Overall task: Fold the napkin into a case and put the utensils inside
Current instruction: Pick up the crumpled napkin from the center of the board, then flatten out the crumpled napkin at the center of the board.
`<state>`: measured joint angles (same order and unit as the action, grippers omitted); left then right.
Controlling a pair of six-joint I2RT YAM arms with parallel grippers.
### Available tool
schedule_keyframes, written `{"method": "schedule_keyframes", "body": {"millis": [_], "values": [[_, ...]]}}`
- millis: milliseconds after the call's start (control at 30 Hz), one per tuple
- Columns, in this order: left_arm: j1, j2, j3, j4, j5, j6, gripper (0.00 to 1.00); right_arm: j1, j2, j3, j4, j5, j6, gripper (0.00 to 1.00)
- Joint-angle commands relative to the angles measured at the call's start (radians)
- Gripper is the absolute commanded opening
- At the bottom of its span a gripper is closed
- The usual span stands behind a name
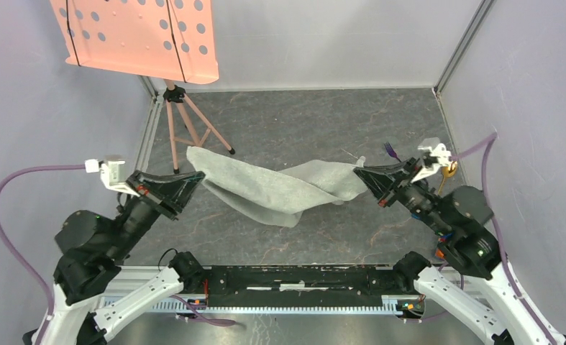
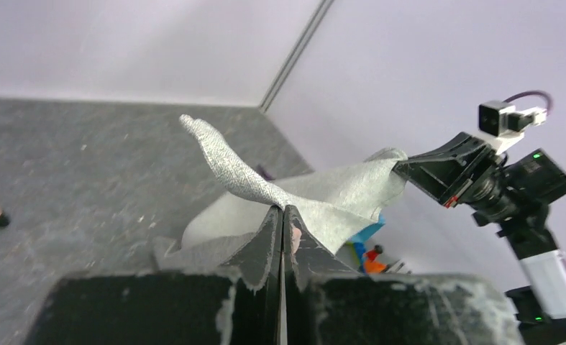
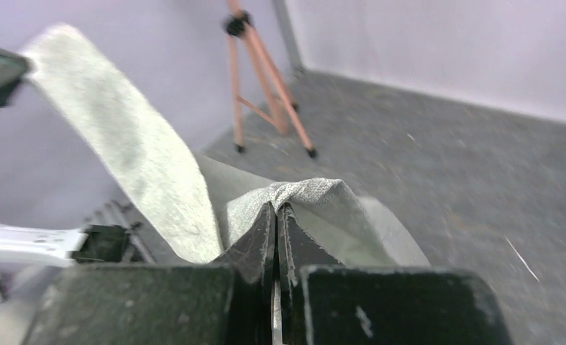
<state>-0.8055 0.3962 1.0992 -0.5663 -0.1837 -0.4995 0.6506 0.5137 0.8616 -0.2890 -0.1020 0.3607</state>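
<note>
Two pinches hold the napkin (image 1: 272, 190): left fingers (image 1: 195, 181) at nine o'clock, right fingers (image 1: 360, 173) at three. I judge it light, limp, sagging between, best gripped at corners.

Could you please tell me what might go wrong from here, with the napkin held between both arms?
1. The left gripper and right gripper have their jaws shut on only narrow bits of the napkin, so it may slip out under tension.
2. It hangs twisted and sagging, so it may land creased rather than flat.
3. The fork and spoon lie far below the right gripper; a low sweep of that arm could knock them away.
</note>
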Motion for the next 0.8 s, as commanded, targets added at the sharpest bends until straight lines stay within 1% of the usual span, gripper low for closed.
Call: {"method": "schedule_keyframes", "body": {"millis": [0,33,100,133,200,233,300,367,400,467,567,633,667,700,733,767], "values": [[-0.004,0.014,0.046,0.081,0.081,0.053,0.02,0.0,-0.017,0.055,0.13,-0.168,0.086,0.0],[-0.004,0.021,0.05,0.097,0.068,0.061,0.02,0.0,-0.016,0.06,0.149,-0.154,0.084,0.0],[-0.002,0.044,0.056,0.124,0.004,0.087,0.02,-0.001,-0.001,0.082,0.144,-0.046,0.054,0.0],[-0.003,0.057,0.056,0.132,-0.072,0.091,0.02,0.001,0.016,0.099,0.12,0.069,0.042,0.0],[-0.003,0.103,0.056,0.131,-0.284,0.074,0.02,0.0,0.075,0.146,0.039,0.332,0.03,0.0],[-0.003,0.147,0.058,0.112,-0.418,0.048,0.02,0.0,0.111,0.171,-0.001,0.473,0.029,0.0],[-0.003,0.26,0.063,0.074,-0.627,0.032,0.02,-0.001,0.213,0.201,-0.042,0.706,0.031,0.0],[-0.002,0.398,0.035,0.111,-0.782,0.052,0.02,-0.004,0.299,0.169,0.041,0.871,-0.019,0.0],[0.003,0.473,0.016,0.145,-0.819,0.053,0.02,-0.011,0.344,0.147,0.12,0.923,-0.055,0.0],[0.038,0.605,-0.003,0.214,-0.827,0.037,0.02,-0.063,0.449,0.112,0.268,0.93,-0.116,0.0],[0.11,0.807,-0.029,0.336,-0.802,-0.021,0.02,-0.216,0.625,0.051,0.476,0.809,-0.101,0.0],[0.159,0.932,-0.014,0.387,-0.784,-0.071,0.02,-0.288,0.759,0.026,0.644,0.753,-0.094,0.0],[0.172,0.99,-0.008,0.438,-0.802,-0.077,0.02,-0.318,0.844,0.041,0.7,0.718,-0.088,0.0],[0.201,1.06,0.023,0.432,-0.804,-0.12,0.03,-0.355,0.934,0.087,0.747,0.661,-0.09,0.0],[0.218,1.125,0.072,0.406,-0.809,-0.149,0.06,-0.376,1.04,0.15,0.766,0.622,-0.114,0.0],[0.224,1.177,0.116,0.377,-0.843,-0.153,0.08,-0.392,1.148,0.26,0.744,0.562,-0.156,0.06]]}}
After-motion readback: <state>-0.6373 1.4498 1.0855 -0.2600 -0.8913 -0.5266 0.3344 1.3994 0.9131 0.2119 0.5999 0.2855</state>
